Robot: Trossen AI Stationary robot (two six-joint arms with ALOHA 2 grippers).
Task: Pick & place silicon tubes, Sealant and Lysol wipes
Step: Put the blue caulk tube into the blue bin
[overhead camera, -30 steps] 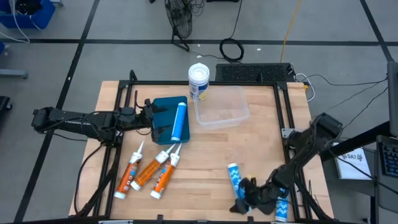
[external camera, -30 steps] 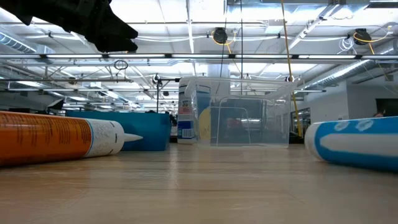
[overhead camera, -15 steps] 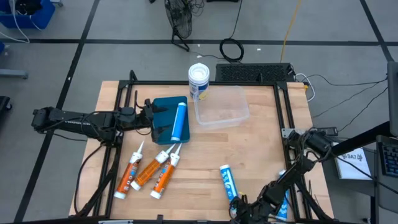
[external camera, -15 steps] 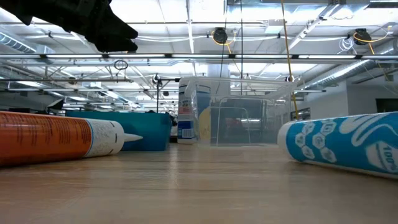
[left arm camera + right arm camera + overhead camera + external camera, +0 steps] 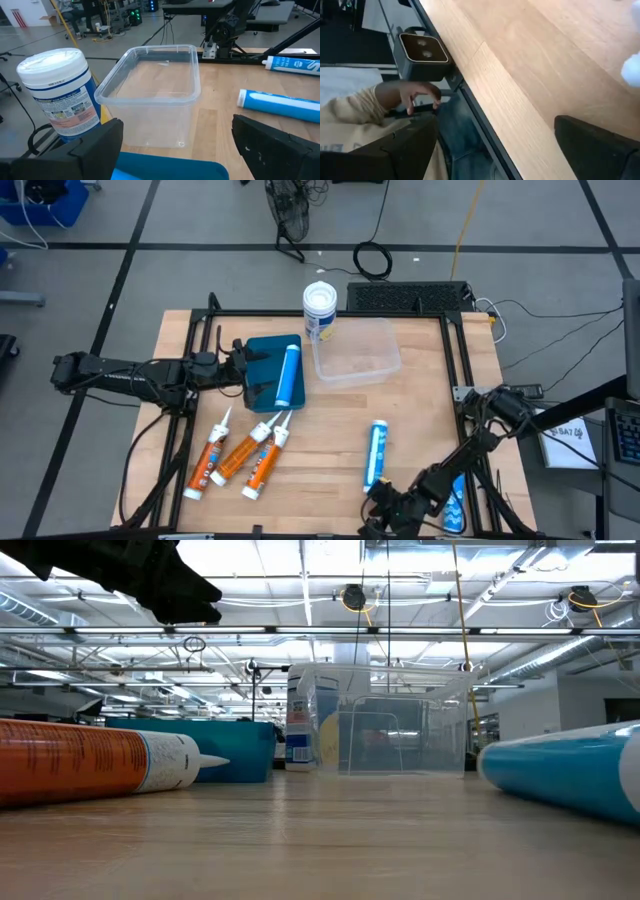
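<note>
Though flat, blue tube (image 5: 376,454) lengthwise near-far.

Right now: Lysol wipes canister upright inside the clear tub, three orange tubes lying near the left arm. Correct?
Not quite. In the high view the Lysol wipes canister stands upright outside the clear tub, beside its corner; the tub looks empty. Three orange tubes do lie near the left arm.

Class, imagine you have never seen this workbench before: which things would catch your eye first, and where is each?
Three orange sealant tubes with white nozzles lie fanned at the table's front left. A blue-and-white tube lies alone on the bare wood at front right, just ahead of the open right gripper. At the back, the white-lidded Lysol wipes canister stands upright beside a clear plastic tub.
</note>
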